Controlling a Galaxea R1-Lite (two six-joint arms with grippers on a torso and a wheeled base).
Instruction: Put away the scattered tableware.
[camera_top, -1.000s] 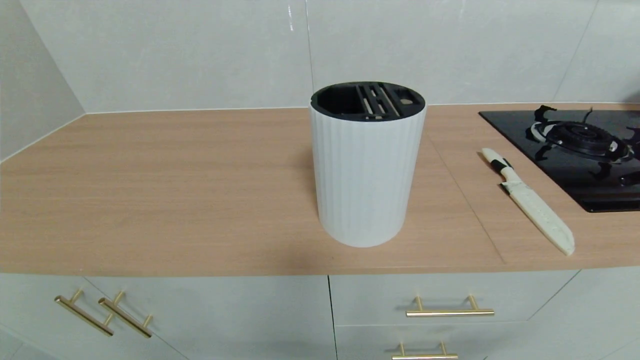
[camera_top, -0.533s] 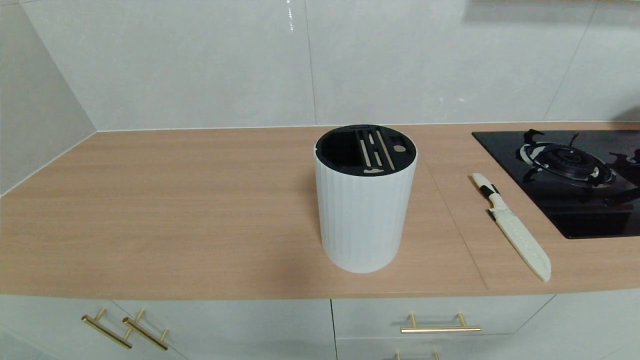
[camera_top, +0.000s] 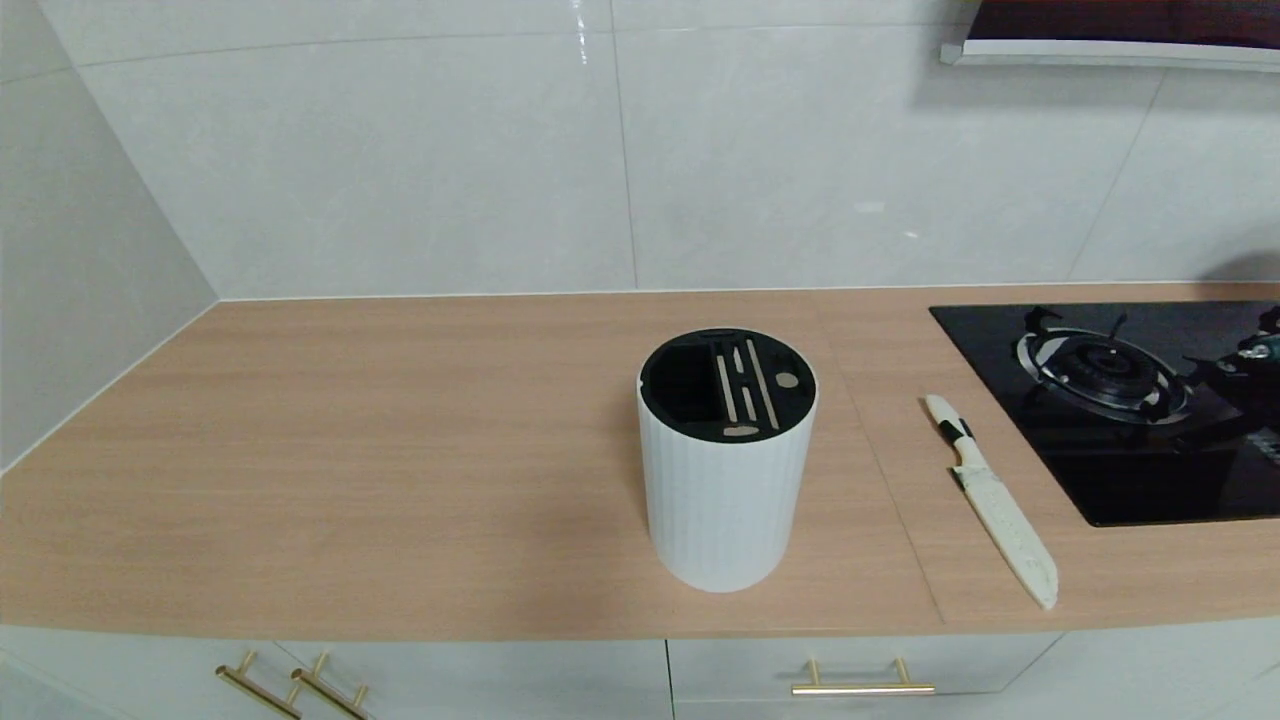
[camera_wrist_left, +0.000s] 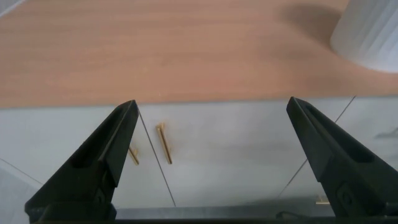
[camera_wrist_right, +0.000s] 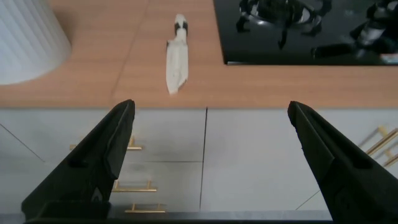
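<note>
A white ribbed cylindrical knife holder (camera_top: 726, 470) with a black slotted top stands in the middle of the wooden counter (camera_top: 400, 450). A cream-bladed knife (camera_top: 990, 500) with a white and black handle lies flat to its right, blade tip toward the front edge. My left gripper (camera_wrist_left: 211, 109) is open, hanging before the cabinet fronts below the counter edge, with the holder's base (camera_wrist_left: 367, 37) off to one side. My right gripper (camera_wrist_right: 211, 109) is open too, in front of the cabinets, with the knife (camera_wrist_right: 177, 56) lying on the counter beyond it.
A black gas hob (camera_top: 1120, 400) with a burner grate sits at the right of the counter, close to the knife. Tiled walls (camera_top: 400, 170) close off the back and left. Cabinet doors with brass handles (camera_top: 862, 688) run below the counter edge.
The head camera has risen and pulled back, so holder, knife and hob appear lower and smaller. Nothing on the counter has moved.
</note>
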